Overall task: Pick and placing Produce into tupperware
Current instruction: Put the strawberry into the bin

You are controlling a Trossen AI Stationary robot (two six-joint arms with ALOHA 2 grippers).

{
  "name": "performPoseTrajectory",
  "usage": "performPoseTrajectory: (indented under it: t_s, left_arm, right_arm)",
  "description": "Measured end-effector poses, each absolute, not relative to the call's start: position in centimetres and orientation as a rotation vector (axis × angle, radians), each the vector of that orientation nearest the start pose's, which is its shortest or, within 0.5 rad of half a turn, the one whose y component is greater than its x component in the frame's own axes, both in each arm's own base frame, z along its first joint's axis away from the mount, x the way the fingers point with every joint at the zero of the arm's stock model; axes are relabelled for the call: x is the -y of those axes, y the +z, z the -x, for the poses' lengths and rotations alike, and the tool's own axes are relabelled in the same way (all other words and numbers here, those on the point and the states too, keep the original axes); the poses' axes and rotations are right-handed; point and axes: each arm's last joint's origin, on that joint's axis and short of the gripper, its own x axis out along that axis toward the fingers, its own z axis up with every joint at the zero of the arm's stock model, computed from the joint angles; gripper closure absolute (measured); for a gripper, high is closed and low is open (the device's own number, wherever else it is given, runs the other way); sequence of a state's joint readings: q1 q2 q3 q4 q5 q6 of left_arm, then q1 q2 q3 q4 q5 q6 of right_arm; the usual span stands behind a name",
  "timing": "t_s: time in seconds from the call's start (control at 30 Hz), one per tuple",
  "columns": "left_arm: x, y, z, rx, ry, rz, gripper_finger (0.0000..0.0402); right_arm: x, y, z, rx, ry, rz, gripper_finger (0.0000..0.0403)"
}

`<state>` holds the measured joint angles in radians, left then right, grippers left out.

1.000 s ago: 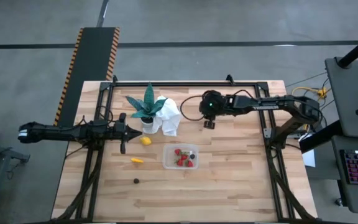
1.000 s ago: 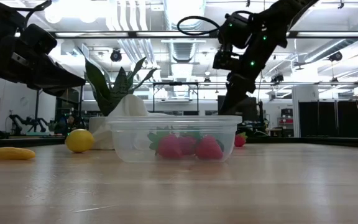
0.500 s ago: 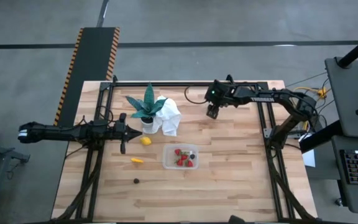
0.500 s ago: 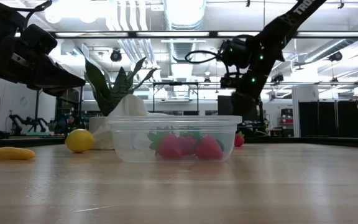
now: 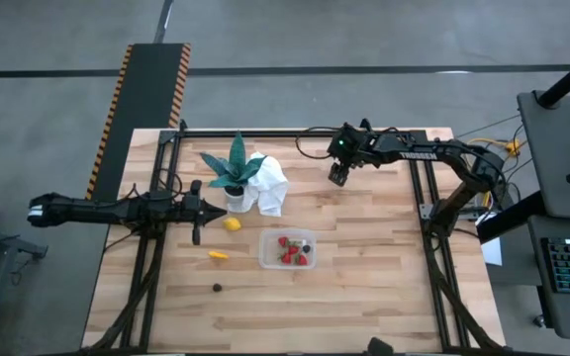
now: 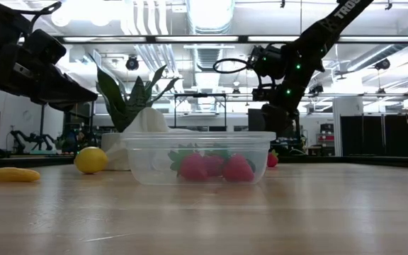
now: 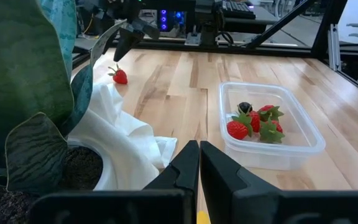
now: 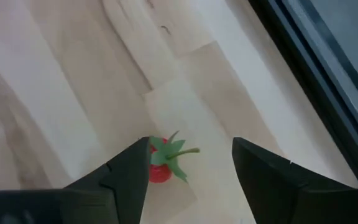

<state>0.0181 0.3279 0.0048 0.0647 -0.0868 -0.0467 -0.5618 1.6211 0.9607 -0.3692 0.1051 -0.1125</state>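
Four camera views. The high view looks straight down from well above, taking in the whole wooden table (image 5: 364,287) and both arms. The low view sits at table-top height at the near edge, facing level across the table into the room, close to the tupperware (image 6: 198,157). The left wrist view faces across the table from beside the potted plant (image 7: 23,93), sharing the tupperware with the high and low views. The right wrist view points steeply down, very near the wood and a strawberry (image 8: 161,163).

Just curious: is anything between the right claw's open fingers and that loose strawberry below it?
No. In the right wrist view the right claw hangs open over the strawberry, with only bare table around.
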Motion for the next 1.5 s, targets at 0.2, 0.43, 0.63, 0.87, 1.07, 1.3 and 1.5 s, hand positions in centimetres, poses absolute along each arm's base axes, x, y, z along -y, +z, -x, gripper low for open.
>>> performPoseTrajectory:
  t_s: [0.2, 0.43, 0.63, 0.87, 1.07, 1.3, 1.5]
  left_arm:
    - [-0.5, 14.3, -11.5, -0.26, 0.11, 0.037, 0.0402]
    - [-0.5, 14.2, -11.5, -0.261, 0.11, 0.037, 0.0402]
    - [-0.5, 14.3, -11.5, -0.258, 0.11, 0.037, 0.0402]
    - [-0.5, 14.3, -11.5, -0.259, 0.11, 0.037, 0.0402]
    - [-0.5, 14.3, -11.5, -0.258, 0.11, 0.037, 0.0402]
    - [-0.5, 14.3, -11.5, -0.26, 0.11, 0.037, 0.0402]
    - [-0.5, 14.3, -11.5, -0.258, 0.11, 0.037, 0.0402]
  right_arm:
    - [17.2, 18.0, -26.1, -1.038, -0.582, -0.186, 0.0183]
    - [17.4, 18.0, -26.0, -0.999, -0.677, -0.291, 0.0183]
    - [17.4, 17.9, -25.9, -0.986, -0.738, -0.343, 0.0183]
    - [17.3, 17.8, -25.8, -0.965, -0.784, -0.429, 0.0183]
    - [17.2, 17.6, -25.6, -0.968, -0.806, -0.482, 0.0183]
    - [17.1, 16.7, -25.5, -0.966, -0.83, -0.518, 0.0183]
    - [17.4, 14.9, -26.3, -0.987, -0.809, -0.532, 0.0183]
